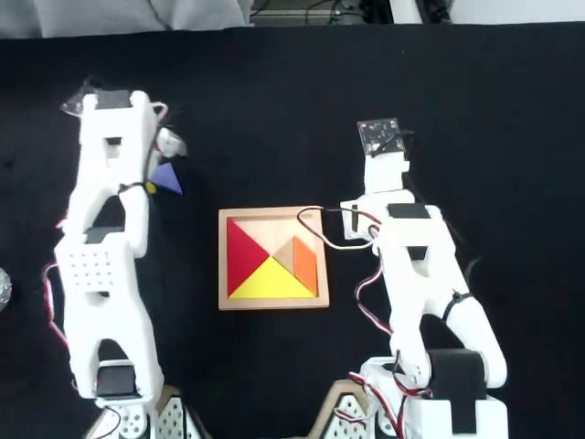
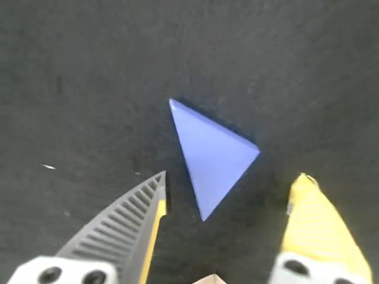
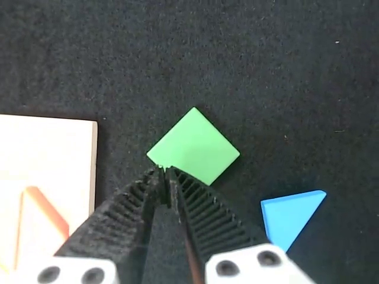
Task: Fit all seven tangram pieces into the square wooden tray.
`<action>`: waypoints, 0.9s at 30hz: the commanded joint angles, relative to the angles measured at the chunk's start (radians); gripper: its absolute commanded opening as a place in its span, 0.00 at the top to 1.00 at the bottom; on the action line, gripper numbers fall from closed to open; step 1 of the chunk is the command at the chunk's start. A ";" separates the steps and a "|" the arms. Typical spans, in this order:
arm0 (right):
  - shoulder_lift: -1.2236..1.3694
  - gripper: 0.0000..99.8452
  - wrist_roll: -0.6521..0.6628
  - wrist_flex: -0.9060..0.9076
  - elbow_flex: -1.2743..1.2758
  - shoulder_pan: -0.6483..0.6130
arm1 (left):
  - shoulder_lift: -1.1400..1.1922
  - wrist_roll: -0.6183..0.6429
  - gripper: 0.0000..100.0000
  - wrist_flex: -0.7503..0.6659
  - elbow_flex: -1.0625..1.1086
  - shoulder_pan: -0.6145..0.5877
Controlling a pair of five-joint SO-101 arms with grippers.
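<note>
The tray [image 1: 274,217] sits mid-table between the arms with a red piece [image 1: 242,254], yellow piece [image 1: 271,281] and orange piece [image 1: 306,261] already in, so I'd guess roughly halfway. The left gripper [image 2: 232,177] is wide open and holding nothing, one finger on each side of the violet triangle [image 2: 210,154]. Looks lined up for a pinch. The right gripper [image 3: 164,173] is fully closed and empty, tips at the green square [image 3: 193,146] edge, probably to nudge it rather than lift. A blue triangle [image 3: 290,214] lies nearby.
</note>
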 commanded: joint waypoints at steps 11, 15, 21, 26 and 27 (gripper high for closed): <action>-0.002 0.99 0.009 -0.006 -0.025 -0.020 | 0.020 0.137 0.66 -0.008 -0.042 -0.025; -0.002 0.99 0.009 -0.006 -0.025 -0.020 | 0.031 0.138 0.66 -0.011 -0.091 -0.045; 0.001 0.99 0.009 -0.006 -0.025 -0.020 | 0.034 0.180 0.66 -0.014 -0.097 -0.056; 0.001 0.99 0.009 -0.006 -0.025 -0.020 | 0.106 0.184 0.66 -0.017 -0.114 -0.042; 0.001 0.99 0.009 -0.006 -0.025 -0.020 | 0.126 0.184 0.66 -0.021 -0.125 -0.038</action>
